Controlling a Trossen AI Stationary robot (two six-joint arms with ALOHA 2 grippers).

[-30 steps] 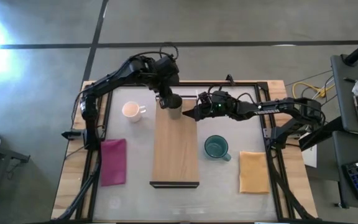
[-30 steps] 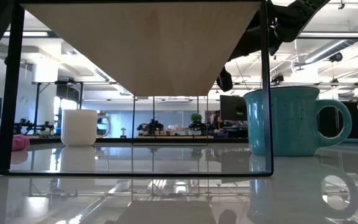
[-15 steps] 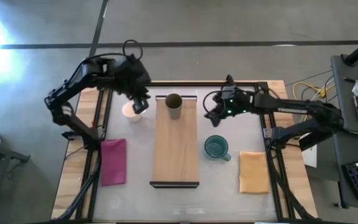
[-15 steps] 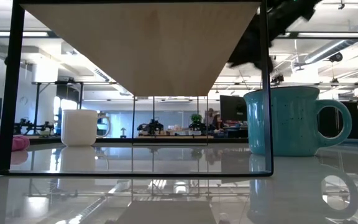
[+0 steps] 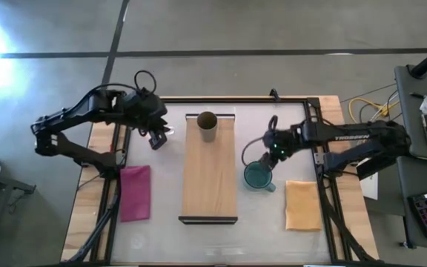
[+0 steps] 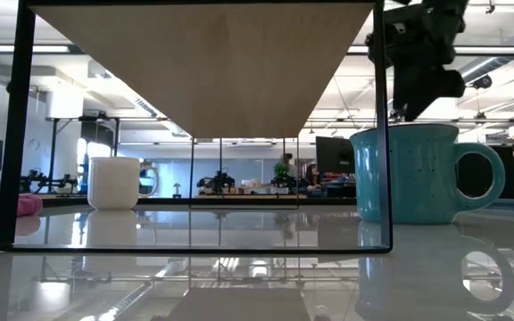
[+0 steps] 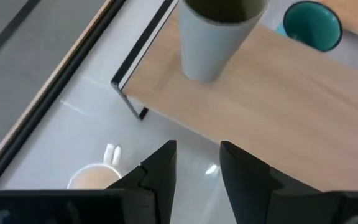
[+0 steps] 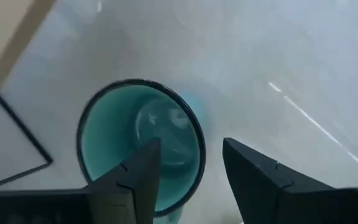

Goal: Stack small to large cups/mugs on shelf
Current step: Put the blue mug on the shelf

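White mug (image 5: 159, 133) half hidden under left gripper (image 5: 157, 138), jaws open | right gripper (image 5: 270, 156) open over glossy teal mug (image 5: 257, 176) | we see olive cup (image 5: 207, 124) upright on shelf (image 5: 209, 182)

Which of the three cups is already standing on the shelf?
The small dark olive-brown cup, upright at the far end of the shelf. The white mug and the teal mug stand on the table either side.

Robotics lab; benches (image 6: 230, 183), equipment behind
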